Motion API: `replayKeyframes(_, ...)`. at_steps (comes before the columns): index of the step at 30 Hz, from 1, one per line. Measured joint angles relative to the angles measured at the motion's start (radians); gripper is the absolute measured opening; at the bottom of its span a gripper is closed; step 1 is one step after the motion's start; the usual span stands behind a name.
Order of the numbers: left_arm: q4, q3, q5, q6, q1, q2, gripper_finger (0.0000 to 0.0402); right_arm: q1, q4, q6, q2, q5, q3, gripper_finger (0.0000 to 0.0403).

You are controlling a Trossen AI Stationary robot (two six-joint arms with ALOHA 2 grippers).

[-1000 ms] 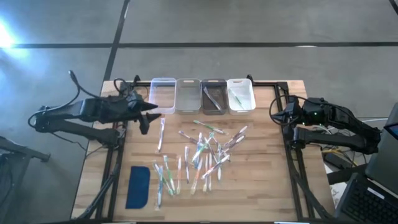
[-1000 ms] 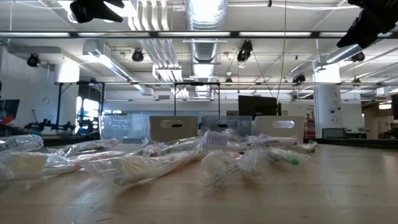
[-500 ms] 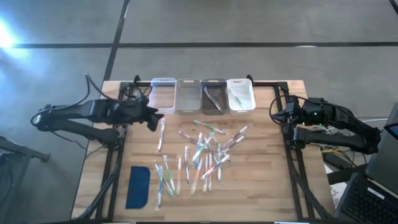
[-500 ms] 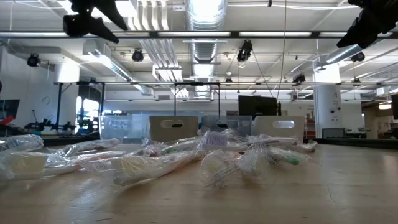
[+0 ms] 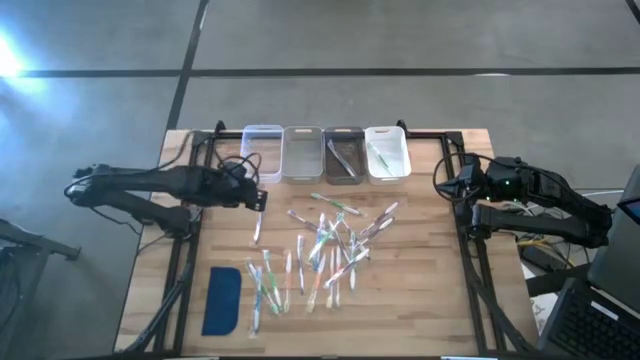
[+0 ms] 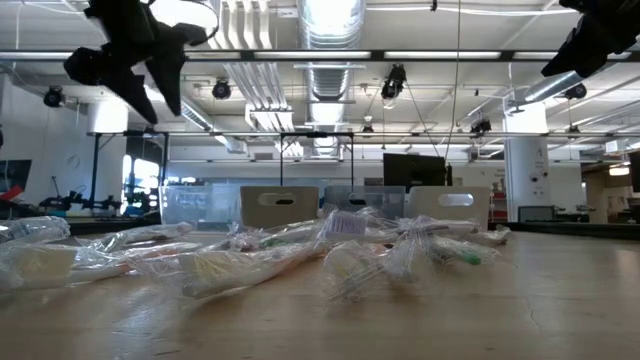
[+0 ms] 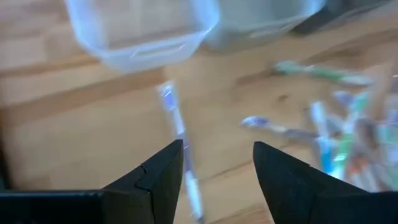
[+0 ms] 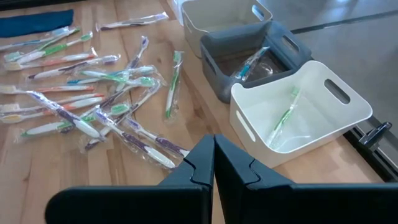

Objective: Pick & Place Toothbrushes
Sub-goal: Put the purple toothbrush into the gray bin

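Several wrapped toothbrushes (image 5: 325,245) lie scattered flat on the wooden table, and one lone toothbrush (image 5: 257,222) lies left of the pile. My left gripper (image 5: 259,198) hangs open above that toothbrush's far end, tipped downward and well clear of the table (image 6: 160,100). In the left wrist view the toothbrush (image 7: 176,127) runs toward the gap between the fingers (image 7: 217,165), close to one of them. My right gripper (image 8: 213,163) waits shut and empty at the table's right edge (image 5: 447,186). A green toothbrush (image 8: 285,119) lies in the white bin (image 8: 323,118), another toothbrush (image 8: 252,62) in the dark grey bin (image 8: 273,43).
A row of small bins stands along the far edge: clear (image 5: 262,152), light grey (image 5: 302,153), dark grey (image 5: 343,153), white (image 5: 387,153). A flat dark-blue pad (image 5: 222,300) lies at the near left. Bare wood shows left of the lone toothbrush.
My left gripper has come down, from beside the clear bin to above the lone toothbrush. It has rolled about its own axis and tipped further downward. The toothbrushes have not moved.
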Motion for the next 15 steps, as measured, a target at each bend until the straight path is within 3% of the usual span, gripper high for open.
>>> replayKeyframes(15, -0.001, 0.0, 0.053, -0.003, 0.0, 0.218, 0.0176, 0.0, 0.0, 0.0, 0.0, 0.0, 0.0, 0.0008)
